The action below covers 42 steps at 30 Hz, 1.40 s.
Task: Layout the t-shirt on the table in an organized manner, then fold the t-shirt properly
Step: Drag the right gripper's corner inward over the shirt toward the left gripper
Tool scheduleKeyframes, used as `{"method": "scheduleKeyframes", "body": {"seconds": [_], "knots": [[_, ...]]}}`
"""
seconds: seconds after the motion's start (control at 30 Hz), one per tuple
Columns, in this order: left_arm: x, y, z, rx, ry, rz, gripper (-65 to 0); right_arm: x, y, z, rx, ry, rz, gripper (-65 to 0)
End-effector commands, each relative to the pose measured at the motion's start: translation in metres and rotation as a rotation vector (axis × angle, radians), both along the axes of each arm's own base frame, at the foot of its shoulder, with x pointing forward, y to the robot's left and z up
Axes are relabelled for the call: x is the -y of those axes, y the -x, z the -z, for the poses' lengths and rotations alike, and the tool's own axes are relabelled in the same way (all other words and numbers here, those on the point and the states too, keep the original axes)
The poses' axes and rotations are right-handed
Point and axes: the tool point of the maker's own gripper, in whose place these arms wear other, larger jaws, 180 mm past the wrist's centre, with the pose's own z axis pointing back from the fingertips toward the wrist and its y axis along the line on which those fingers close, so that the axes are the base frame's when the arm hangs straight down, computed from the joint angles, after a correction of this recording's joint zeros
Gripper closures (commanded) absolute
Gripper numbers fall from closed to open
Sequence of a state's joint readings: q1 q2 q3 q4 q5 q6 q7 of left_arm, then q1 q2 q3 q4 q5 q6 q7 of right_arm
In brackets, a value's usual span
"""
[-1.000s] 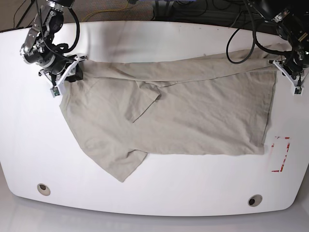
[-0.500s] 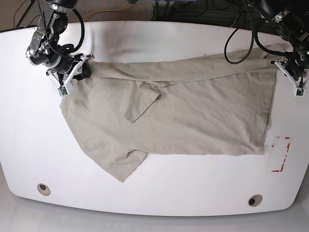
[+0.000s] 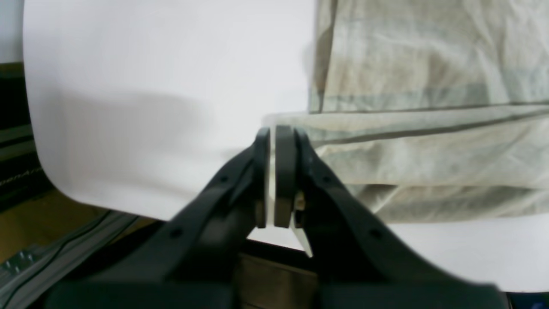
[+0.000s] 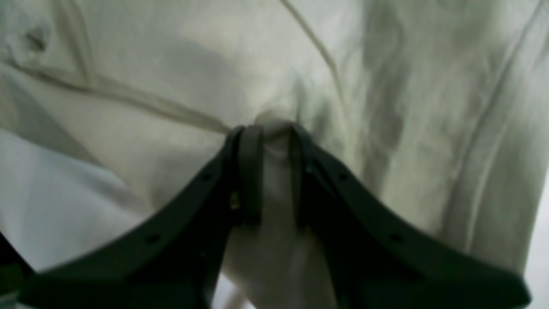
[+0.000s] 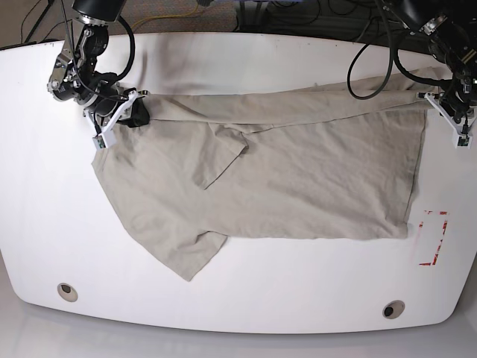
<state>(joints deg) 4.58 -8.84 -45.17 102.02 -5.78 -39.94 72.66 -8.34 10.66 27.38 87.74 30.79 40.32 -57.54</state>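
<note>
Both sets of jaws are pressed together; the left gripper [image 3: 272,131] has its pads nearly touching, with the corner of the t-shirt [image 5: 283,175] lying right against its tip, though the wrist view does not make plain whether any cloth is pinched between them; the right gripper [image 4: 271,128] clamps a small bunched fold of fabric, which bulges up between its fingers [image 4: 248,171].

On the table [image 5: 246,298] the shirt lies spread sideways, one end toward each arm; the left gripper [image 5: 456,112] sits at the hem corner on the base view's right, the right gripper [image 5: 123,113] at the shoulder end on that view's left; holding the two far corners this way looks meant to draw the back edge taut between the arms, so the cloth can be pulled straight and flat.

One sleeve lies folded over the chest; the other juts toward the near edge; the upper edge is doubled over in a long strip; so the shirt is not yet laid out neatly, and I judge the work is in the spreading stage, folding not begun; a red dashed mark [image 5: 433,237] lies just beside the hem, uncovered.
</note>
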Motion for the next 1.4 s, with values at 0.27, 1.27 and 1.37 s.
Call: {"method": "scheduleKeyframes", "body": {"seconds": [0.27,1.27,1.37], "knots": [[-0.008,-0.005,-0.012,0.029,-0.029,-0.003,-35.8,-0.006,0.003,0.005,-0.023,0.025,-0.045,-10.9],[-0.01,0.015,0.039,-0.042,0.166,-0.071,-40.7,-0.006,0.003,0.005,-0.023,0.024,-0.046,-10.9],[-0.01,0.015,0.039,-0.043,0.166,-0.072,-35.0,-0.006,0.003,0.005,-0.023,0.024,-0.046,-10.9]]}}
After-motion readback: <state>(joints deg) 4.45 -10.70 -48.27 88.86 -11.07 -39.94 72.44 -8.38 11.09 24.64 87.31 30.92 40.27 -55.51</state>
